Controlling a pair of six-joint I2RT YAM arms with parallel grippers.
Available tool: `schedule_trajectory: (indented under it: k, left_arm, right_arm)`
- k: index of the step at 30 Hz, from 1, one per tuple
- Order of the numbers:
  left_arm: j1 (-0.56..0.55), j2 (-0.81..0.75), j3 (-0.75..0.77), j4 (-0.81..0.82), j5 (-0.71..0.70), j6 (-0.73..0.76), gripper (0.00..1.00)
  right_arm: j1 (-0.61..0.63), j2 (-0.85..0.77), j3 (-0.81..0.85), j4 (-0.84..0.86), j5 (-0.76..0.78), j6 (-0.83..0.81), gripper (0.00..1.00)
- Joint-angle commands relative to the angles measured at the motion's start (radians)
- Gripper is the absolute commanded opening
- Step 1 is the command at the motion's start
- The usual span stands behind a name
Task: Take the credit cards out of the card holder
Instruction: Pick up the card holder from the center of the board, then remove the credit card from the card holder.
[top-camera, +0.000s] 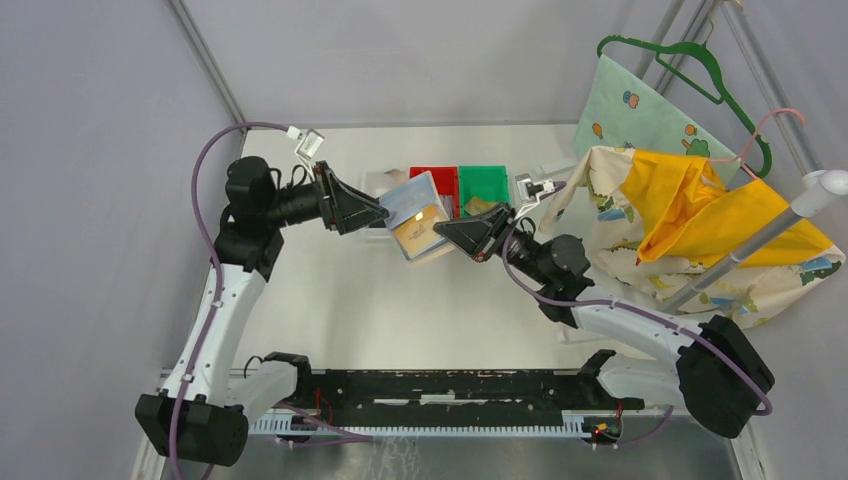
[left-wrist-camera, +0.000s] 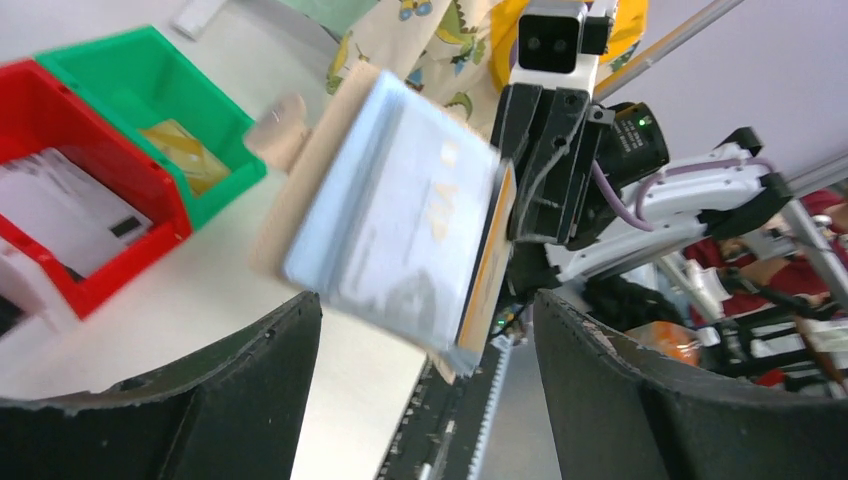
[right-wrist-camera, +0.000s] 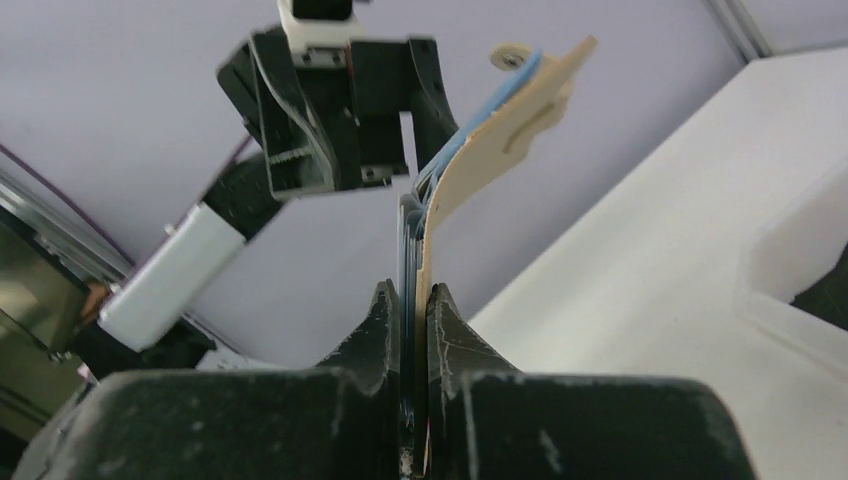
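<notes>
Top external view, left to right: left gripper (top-camera: 378, 210) level with the holder (top-camera: 420, 222), which hangs in the air over mid-table, just in front of the red bin (top-camera: 433, 180) and green bin (top-camera: 483, 183); right gripper (top-camera: 448, 230) on its right edge. Left wrist view: left fingers (left-wrist-camera: 300, 330) spread wide, nothing between the tips; the holder's sleeve face (left-wrist-camera: 400, 220) is straight ahead and turned toward this claw, blurred. A gold-tan card (left-wrist-camera: 487, 250) shows as an edge on the side next to the right gripper (left-wrist-camera: 540, 170). Right wrist view: right fingers (right-wrist-camera: 440, 320) pinched together on the holder's near edge, the stack seen edge-on, rising away from the claw. The beige cover (right-wrist-camera: 500, 130) curls off to the right, with the snap at the far tip. Holder's long axis runs roughly far-to-near in the top view, across the line joining the two claws. Judgement: left arm is the free one and nearest the open face, so the pull would go leftward, away from the clamp. Which way the sleeve mouths open, cannot tell.
</notes>
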Motion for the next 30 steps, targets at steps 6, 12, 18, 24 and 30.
schedule_trajectory:
  k: [6, 12, 18, 24, 30]
  left_arm:
    - [-0.091, -0.085, -0.100, 0.271, 0.005, -0.378, 0.82]
    - [-0.179, -0.090, -0.096, 0.349, -0.015, -0.408, 0.79]
    - [-0.180, -0.095, -0.097, 0.306, -0.022, -0.324, 0.50]
    - [-0.177, -0.081, -0.035, 0.165, -0.061, -0.181, 0.05]
    - [-0.176, -0.007, 0.130, -0.153, 0.101, 0.161, 0.02]
  right_arm:
    - [0.066, 0.056, 0.008, 0.404, 0.253, 0.145, 0.00]
    - [0.143, 0.145, 0.059, 0.492, 0.324, 0.143, 0.00]
    - [0.205, 0.186, 0.059, 0.598, 0.425, 0.105, 0.00]
    - [0.219, 0.187, 0.061, 0.594, 0.336, 0.072, 0.21]
    - [0.137, 0.154, 0.146, 0.410, -0.067, 0.047, 0.52]
